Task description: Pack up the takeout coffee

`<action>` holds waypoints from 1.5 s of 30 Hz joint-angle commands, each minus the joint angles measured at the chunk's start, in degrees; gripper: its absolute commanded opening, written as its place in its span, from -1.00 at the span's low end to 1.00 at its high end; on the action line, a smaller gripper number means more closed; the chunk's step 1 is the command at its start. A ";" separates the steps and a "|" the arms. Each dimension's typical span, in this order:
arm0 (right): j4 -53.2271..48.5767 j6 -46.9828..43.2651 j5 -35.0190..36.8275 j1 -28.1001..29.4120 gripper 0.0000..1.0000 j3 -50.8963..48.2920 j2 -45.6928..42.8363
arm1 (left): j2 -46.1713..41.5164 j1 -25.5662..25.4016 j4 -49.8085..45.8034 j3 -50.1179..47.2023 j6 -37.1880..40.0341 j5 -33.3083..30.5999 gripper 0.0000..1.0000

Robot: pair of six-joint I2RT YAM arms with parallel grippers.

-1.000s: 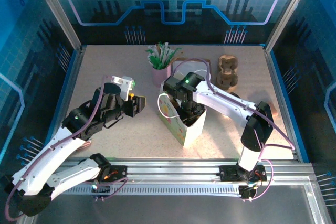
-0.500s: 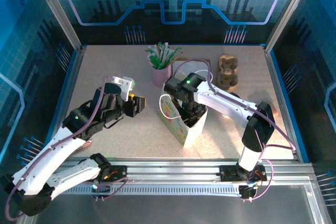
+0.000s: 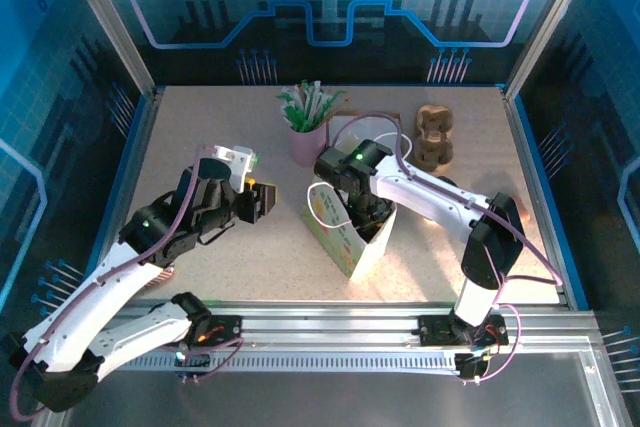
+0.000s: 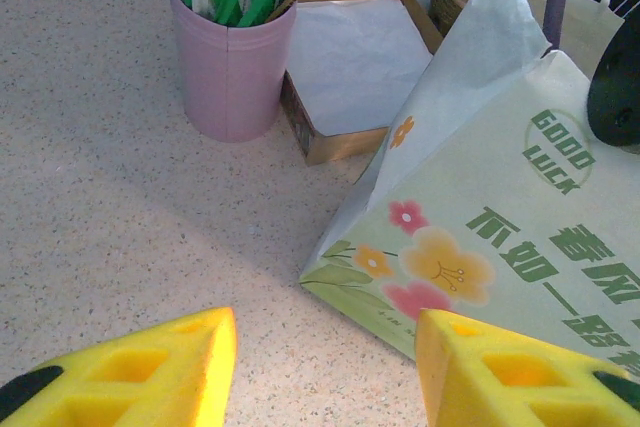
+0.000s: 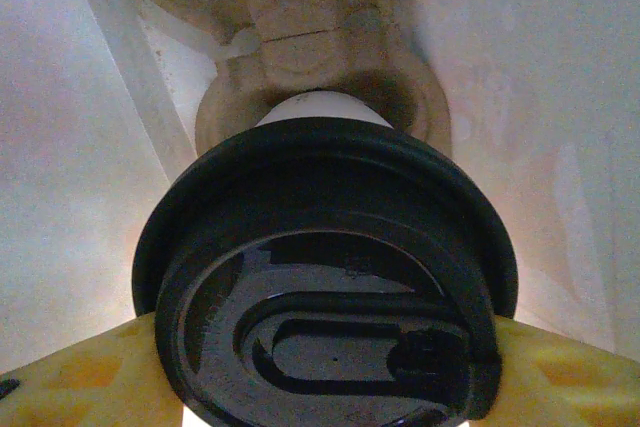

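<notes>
Inside bag [image 3: 345, 242]: cup [image 5: 320, 107], upright, black lid [image 5: 330, 277] on. Its base sits in, or just over, a ring of the brown carrier [image 5: 300, 47] on the bag's floor; I cannot tell which.

Risks, as I judge them:
- Cup tips or catches the ring's edge if released off-centre.
- Lid pops if squeezed harder or knocked as the fingers withdraw.
- Bag's soft walls snag the wrist and drag or topple the bag, since nothing steadies it.

Right gripper [image 5: 325, 387]: reaches down through the bag's mouth, directly above the cup. Yellow fingers [image 5: 80, 377] clamp it just under the lid, one on each side.

Left gripper [image 4: 325, 367]: jaws apart, empty, high over the table [image 4: 100, 197]. It is just beside the bag and not touching it.

Pink cup [image 4: 228, 67]: beyond the bag, apart.
</notes>
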 commanded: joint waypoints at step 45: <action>4.77 1.41 -0.36 -0.48 -0.08 -2.89 -1.93 | -0.24 0.49 -0.51 -0.44 -0.07 -0.32 0.05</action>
